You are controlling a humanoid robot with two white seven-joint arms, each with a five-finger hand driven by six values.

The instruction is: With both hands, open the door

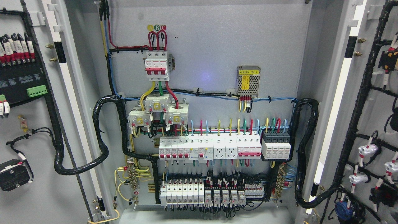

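Grey metal left door (37, 130) is hanging wide open w/ black wiring on its inside. Cabinet (211, 46) centre is showing rows of white breakers (210, 148). Right door (370, 124) is standing open too. No robot hands showing, so can't tell finger state.

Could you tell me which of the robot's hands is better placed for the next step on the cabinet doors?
Neither can be favoured: no hand or arm shows in the head view. The left door and the right door both already stand swung wide, baring the breaker rows, so little opening seems left.
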